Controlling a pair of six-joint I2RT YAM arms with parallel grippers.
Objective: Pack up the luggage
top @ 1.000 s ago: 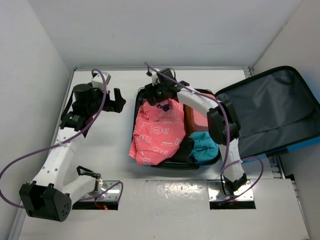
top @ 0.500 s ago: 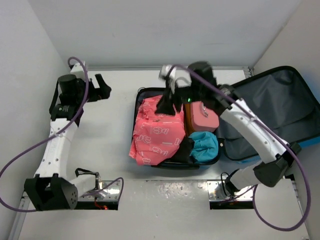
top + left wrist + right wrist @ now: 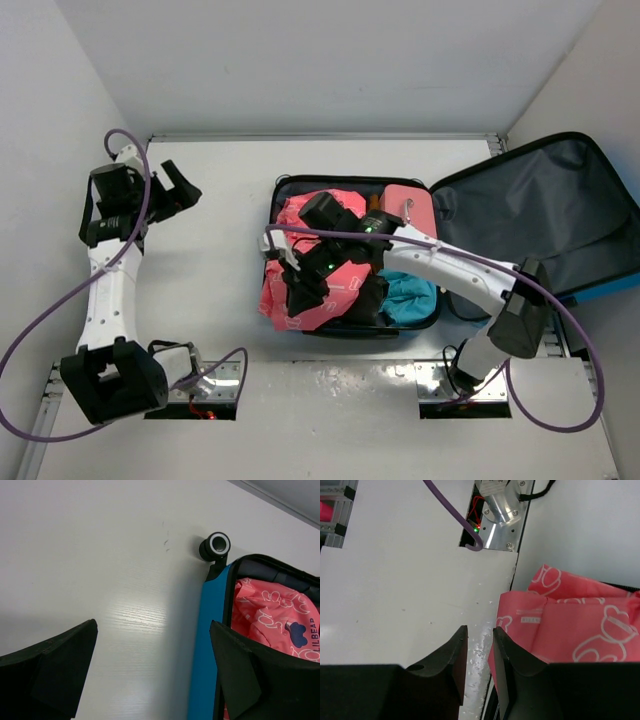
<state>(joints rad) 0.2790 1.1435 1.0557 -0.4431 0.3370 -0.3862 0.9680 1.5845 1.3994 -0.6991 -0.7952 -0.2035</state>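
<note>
From my remote station: at the near edge, the right wrist view catches a metal mounting plate [image 3: 497, 515] with a purple cable [image 3: 455, 515] hooked past it. Just beyond, my right hand [image 3: 476, 647] points down over the near-left corner of the luggage [image 3: 560, 215]. Its fingers are drawn to a narrow slit with nothing between them, and the white surface [image 3: 220, 280] shows through the gap.

A coral-pink garment [image 3: 570, 625] printed with white bear outlines lies just right of those fingers, spilling over the case's rim. A small white label on it is too small for me to read.

The bright-blue luggage lies open at the middle of the surface, its grey-lined lid thrown back to the right. Inside, a teal cloth [image 3: 410, 295] sits at the near right and a small pink case [image 3: 410, 205] at the far right.

Farther off, my left hand [image 3: 150, 672] hangs spread wide and empty over the surface, left of the luggage and apart from it, near its far-left wheel [image 3: 216, 544]. On the garment there I read "LILBEA" beside a dark-blue cloud shape; the last letter is unclear.
</note>
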